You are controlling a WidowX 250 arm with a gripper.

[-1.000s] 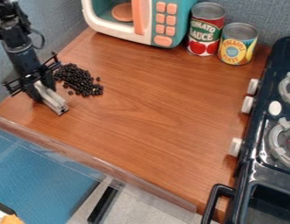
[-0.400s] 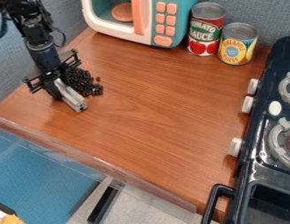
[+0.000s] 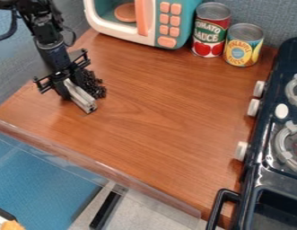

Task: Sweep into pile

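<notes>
Black beads (image 3: 97, 86), beside pincer (image 3: 72, 91), grey bar (image 3: 82, 98) gripped

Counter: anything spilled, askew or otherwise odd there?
Only the black beans, loose on the counter right beside the gripper. It looks like a spill, but they are probably what's being swept. The red can and yellow can stand upright.

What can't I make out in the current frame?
In the camera view:
Any black beads behind the end effector: hidden by it.
Bead count: too small and crowded.
Toy microwave's top: cut off by the upper edge.
Stove's right side: cut off by the right edge.
</notes>
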